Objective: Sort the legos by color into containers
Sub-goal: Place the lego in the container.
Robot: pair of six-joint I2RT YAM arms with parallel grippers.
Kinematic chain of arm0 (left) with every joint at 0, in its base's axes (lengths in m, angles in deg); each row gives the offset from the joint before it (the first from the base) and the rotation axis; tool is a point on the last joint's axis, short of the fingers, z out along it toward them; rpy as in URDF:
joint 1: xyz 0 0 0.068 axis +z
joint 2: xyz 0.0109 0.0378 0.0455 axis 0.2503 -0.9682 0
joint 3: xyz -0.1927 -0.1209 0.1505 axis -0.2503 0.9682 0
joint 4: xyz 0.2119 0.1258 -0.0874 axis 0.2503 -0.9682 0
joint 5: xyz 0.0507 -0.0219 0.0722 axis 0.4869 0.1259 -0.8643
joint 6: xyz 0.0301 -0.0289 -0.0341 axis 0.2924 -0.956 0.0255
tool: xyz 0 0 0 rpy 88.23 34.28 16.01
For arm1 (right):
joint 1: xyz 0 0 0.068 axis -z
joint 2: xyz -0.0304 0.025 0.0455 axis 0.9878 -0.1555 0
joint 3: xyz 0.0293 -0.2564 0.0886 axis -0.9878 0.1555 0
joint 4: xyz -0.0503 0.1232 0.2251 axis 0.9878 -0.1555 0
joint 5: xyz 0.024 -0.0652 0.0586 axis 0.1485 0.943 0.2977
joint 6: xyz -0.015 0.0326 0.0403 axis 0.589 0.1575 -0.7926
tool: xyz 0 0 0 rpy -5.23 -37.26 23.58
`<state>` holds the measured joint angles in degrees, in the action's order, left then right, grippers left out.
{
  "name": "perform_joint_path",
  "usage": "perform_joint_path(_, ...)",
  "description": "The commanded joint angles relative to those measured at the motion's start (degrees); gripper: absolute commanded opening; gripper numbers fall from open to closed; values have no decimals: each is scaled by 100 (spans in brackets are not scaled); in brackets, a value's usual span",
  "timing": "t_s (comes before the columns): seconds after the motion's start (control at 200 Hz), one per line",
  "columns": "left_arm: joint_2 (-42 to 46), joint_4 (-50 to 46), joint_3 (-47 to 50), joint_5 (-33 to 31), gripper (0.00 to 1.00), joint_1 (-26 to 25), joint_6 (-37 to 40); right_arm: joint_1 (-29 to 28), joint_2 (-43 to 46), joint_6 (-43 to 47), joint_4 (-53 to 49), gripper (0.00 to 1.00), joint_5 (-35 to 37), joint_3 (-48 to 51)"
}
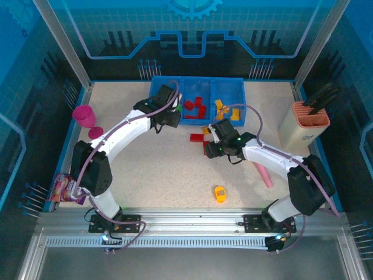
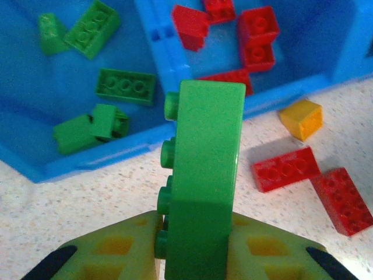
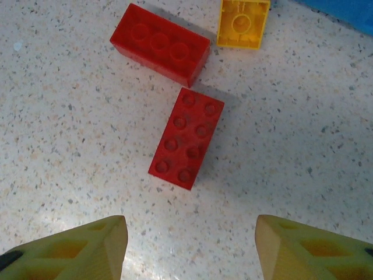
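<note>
Legos (image 1: 197,108), partly sorted into the blue tray (image 1: 198,80) at the upper centre of the top view. Its 3 compartments hold, from left to right, green bricks (image 2: 125,87), red bricks (image 2: 256,35) and yellow bricks (image 1: 224,108), with no colour visibly mixed. Left gripper (image 1: 166,111), at the tray's front left, is clamped on 1 upright green brick (image 2: 204,175) at the centre of its wrist view, above the front wall and not yet released. Right gripper (image 3: 189,233) hangs with jaws parted and empty above a red 8-stud brick (image 3: 186,138) on the table. A 2nd red brick (image 3: 160,44) and 1 yellow brick (image 3: 243,22) lie along the upper edge of that view. A yellow-orange object (image 1: 220,193) sits alone at lower centre. Judged mostly done: 4 pieces are left, counting the held one.
</note>
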<state>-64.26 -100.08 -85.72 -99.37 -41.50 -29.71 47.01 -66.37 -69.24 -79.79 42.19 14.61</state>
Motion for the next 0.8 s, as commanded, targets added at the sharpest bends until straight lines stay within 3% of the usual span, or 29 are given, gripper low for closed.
perform_joint_path(0.0, 74, 262, -152, -210, 29, 342, -58, 40, -251, -103, 255, 61, -54, -233)
perform_joint_path(0.265, -605, 631, -447, -150, 32, 954, -63, 40, -988, 17, 221, 61, 71, -653)
perform_joint_path(0.595, -1688, 594, -1131, -63, 36, 1066, 28, 39, -1645, 34, -30, 62, 249, -1208)
perform_joint_path(0.796, -1783, 604, -1206, 186, 38, 1066, -134, 42, -1898, -16, -137, 62, 328, -1353)
